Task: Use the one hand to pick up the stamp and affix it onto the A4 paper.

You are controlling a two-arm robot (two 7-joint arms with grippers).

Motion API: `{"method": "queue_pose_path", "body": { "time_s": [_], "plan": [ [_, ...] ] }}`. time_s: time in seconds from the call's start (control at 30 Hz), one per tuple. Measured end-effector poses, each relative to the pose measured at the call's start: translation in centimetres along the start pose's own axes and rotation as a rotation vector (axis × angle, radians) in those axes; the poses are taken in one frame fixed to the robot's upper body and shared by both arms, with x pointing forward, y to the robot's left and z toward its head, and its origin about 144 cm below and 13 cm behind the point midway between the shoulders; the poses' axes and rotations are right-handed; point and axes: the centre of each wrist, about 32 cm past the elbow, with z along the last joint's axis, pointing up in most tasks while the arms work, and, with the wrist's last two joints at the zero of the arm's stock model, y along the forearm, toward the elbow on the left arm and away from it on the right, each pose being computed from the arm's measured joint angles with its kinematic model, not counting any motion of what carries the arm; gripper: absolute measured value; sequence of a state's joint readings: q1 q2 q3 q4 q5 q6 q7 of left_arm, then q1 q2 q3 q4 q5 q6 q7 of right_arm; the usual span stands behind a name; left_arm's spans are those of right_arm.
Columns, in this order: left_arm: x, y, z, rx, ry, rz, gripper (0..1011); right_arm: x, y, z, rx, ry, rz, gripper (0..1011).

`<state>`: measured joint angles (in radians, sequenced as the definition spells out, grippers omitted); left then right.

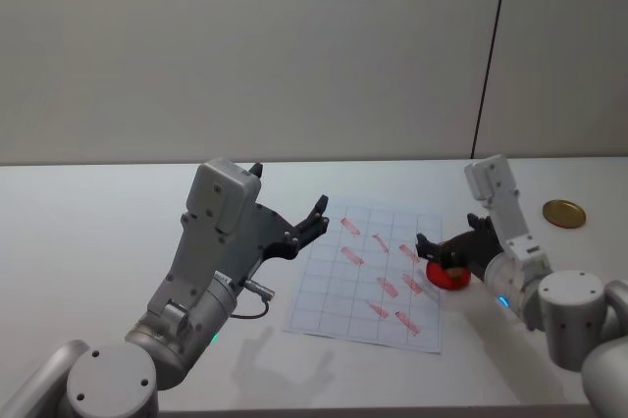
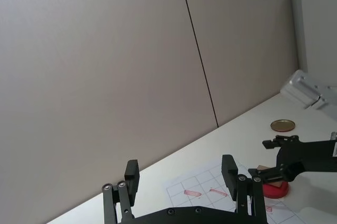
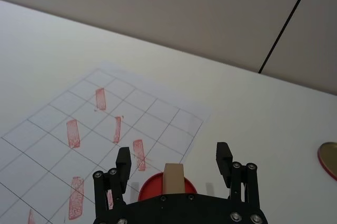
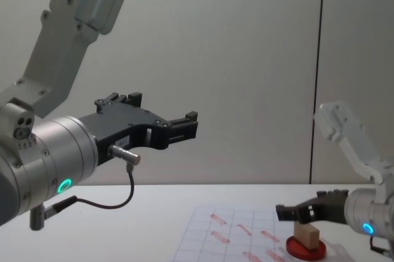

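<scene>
The right pincer [image 1: 439, 249] sits low at the right edge of the paper [image 1: 365, 276], over the red disc [image 1: 450, 277]; its fingers are spread apart w/ the stamp [image 4: 306, 235] between them, and no contact w/ the stamp can be made out. In the right wrist view the stamp [image 3: 173, 178] stands upright on the red disc [image 3: 154, 188], midway between the two black fingers [image 3: 223, 156], w/ a gap showing on each side. The chest view has the stamp resting on the disc [image 4: 305, 248], w/ the right pincer [image 4: 289, 212] just above and beside it and a blue light on the arm. The paper [image 3: 100, 145] lies flat on the white desk [image 1: 88, 241], printed w/ a grid and carrying several slanted red marks; no writing in the marks can be read. A gold disc [image 1: 563, 213] lies on the desk well apart, to the right of the paper. The left pincer [image 1: 306, 226] hangs in the air above the paper's left edge, fingers apart and holding nothing; its arm shows a green ring light in the chest view. No brand or label text is legible on either arm.
</scene>
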<state>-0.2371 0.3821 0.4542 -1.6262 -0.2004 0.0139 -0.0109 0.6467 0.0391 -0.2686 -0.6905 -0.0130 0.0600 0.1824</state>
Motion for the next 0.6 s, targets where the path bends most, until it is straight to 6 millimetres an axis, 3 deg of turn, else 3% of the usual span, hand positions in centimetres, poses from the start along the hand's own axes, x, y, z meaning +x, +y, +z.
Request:
{"method": "queue_pose_path", "body": {
  "time_s": [0.3,0.6],
  "plan": [
    [0.0,0.0,0.0,0.0,0.0,0.0,993,0.5,-2.2,0.7,0.092,0.015,-0.019,1000],
    [0.0,0.0,0.0,0.0,0.0,0.0,993,1.3,-5.7,0.6,0.188,0.041,-0.048,1000]
  ]
}}
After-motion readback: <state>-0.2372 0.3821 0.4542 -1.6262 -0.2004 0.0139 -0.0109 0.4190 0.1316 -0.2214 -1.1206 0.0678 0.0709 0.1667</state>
